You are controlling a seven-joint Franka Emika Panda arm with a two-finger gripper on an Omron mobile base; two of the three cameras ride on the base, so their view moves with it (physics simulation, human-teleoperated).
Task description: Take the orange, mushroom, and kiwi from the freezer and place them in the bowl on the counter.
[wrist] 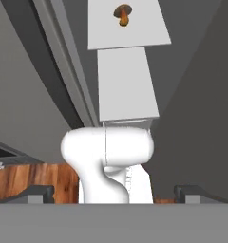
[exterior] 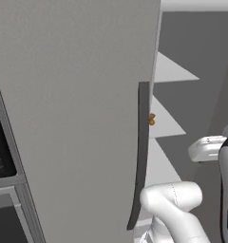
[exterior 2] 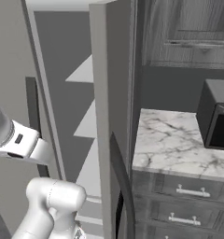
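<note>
The freezer (exterior: 78,118) stands open, its grey door with a long dark handle (exterior: 142,156) swung toward me. Pale shelves (exterior: 166,124) show inside. The mushroom (wrist: 123,14), brown-capped with an orange stalk, sits on an upper shelf (wrist: 135,35); in the left base view the mushroom (exterior: 151,118) peeks out just past the door edge. My gripper (wrist: 115,194) is open with nothing between its fingertips (wrist: 37,193), and it is well short of the mushroom. The counter (exterior 2: 174,140) lies to the right of the freezer. The orange, the kiwi and the bowl are out of view.
A black microwave (exterior 2: 219,116) stands on the counter's right part, over dark drawers with silver handles (exterior 2: 192,191). A second grey door with a dark curved handle (exterior 2: 121,186) juts out between the freezer opening and the counter. My white arm (exterior: 175,204) rises in front of the opening.
</note>
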